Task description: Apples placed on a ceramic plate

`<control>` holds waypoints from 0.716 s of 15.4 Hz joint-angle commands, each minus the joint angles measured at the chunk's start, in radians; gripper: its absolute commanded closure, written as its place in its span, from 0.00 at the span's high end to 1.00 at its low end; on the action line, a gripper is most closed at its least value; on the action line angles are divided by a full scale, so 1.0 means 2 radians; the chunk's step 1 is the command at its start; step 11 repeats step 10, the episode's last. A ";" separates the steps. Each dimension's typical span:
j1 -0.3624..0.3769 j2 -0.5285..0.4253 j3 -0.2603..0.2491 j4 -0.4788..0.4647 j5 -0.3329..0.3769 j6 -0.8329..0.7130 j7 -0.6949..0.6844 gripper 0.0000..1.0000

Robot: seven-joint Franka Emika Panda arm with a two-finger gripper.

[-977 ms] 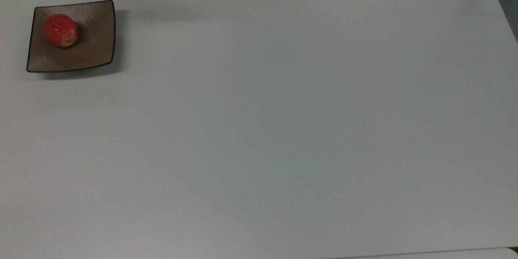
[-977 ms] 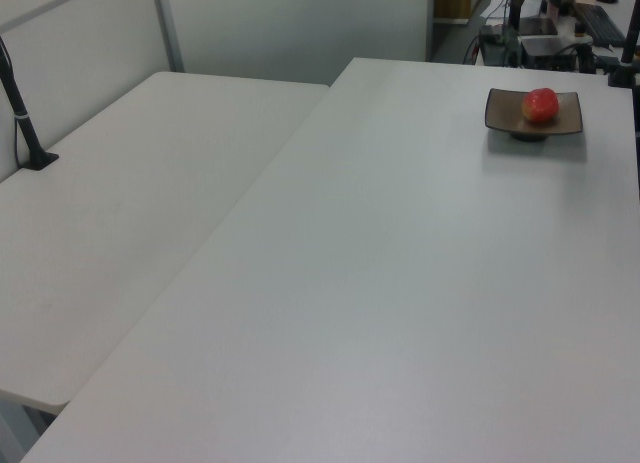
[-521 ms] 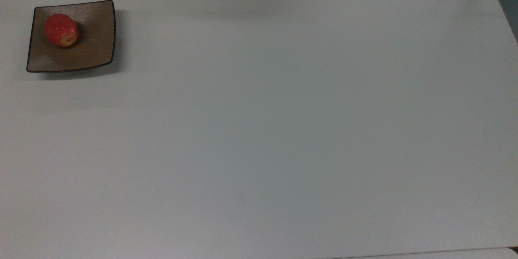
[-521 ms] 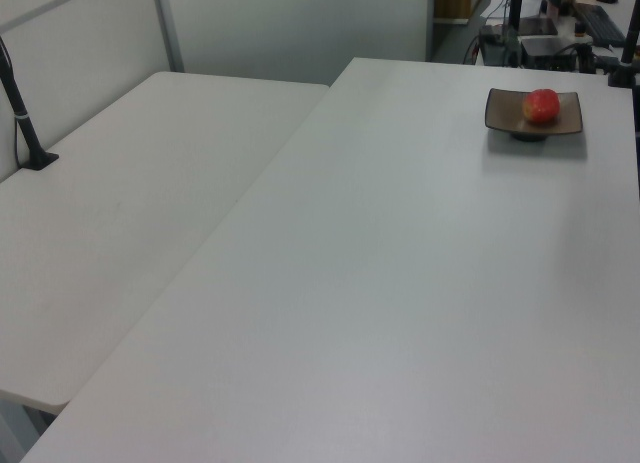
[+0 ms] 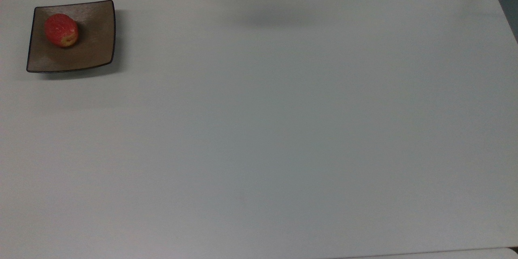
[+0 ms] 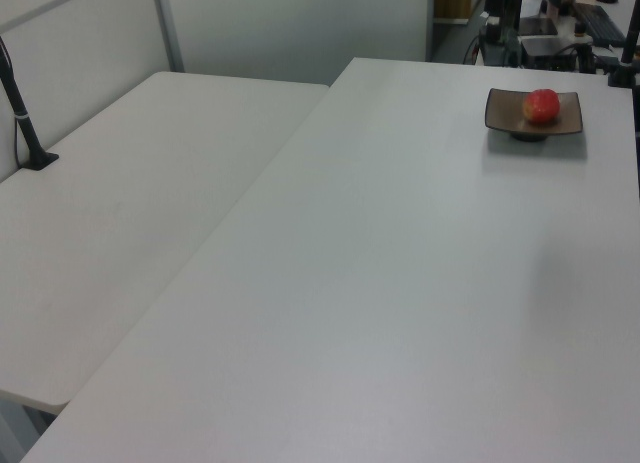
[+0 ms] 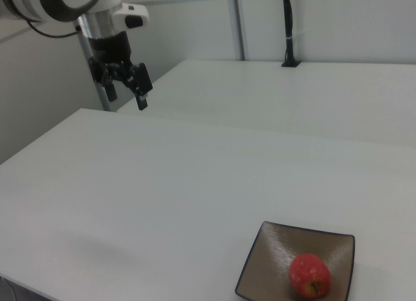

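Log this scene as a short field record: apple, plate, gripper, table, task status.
apple: red, resting on the plate, toward the top view's left side of it
ceramic plate: square, tan-brown, near the table's corner at the top view's upper left
gripper: open, holding nothing, raised above the table, far from the plate
table: white
task status: apple on the plate

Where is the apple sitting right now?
The apple lies on the ceramic plate, toward the plate's left side in the top view, near the white table's top-left corner.
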 commanded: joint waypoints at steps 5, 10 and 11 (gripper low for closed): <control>0.010 0.004 -0.013 -0.042 -0.005 0.079 -0.085 1.00; 0.009 0.003 -0.014 -0.040 -0.005 0.079 -0.082 1.00; 0.009 0.003 -0.014 -0.040 -0.005 0.079 -0.082 1.00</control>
